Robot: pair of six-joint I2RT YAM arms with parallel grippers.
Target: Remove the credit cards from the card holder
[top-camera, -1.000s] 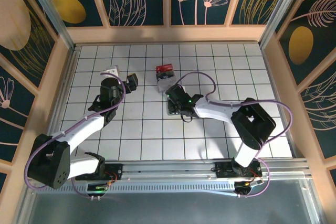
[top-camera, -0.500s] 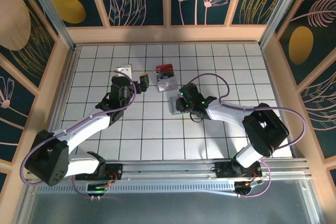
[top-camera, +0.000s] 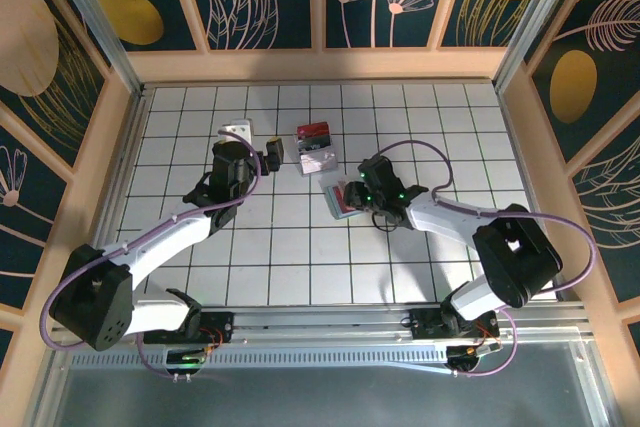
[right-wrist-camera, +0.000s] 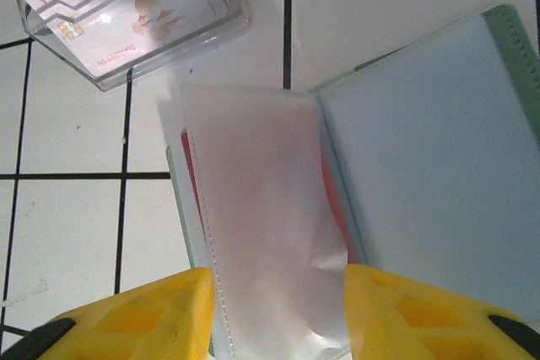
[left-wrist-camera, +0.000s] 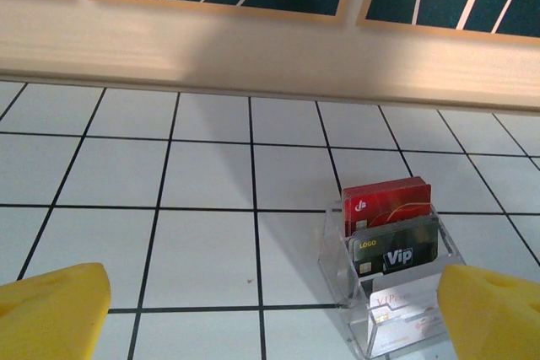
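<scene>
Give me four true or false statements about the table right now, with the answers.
The card holder lies open on the table. True.
The clear stand is empty. False: a red card, a grey card and a white card stand in it.
The left gripper is open. True.
The right gripper is clamped on the clear stand. False: its jaws are apart above the card holder.

Clear box point(left-wrist-camera: 335, 252) on white gridded table point(left-wrist-camera: 202, 250)

Pale grey-green card holder point(right-wrist-camera: 422, 149) lying open flat, red credit card point(right-wrist-camera: 331, 200) under its translucent sleeve
</scene>
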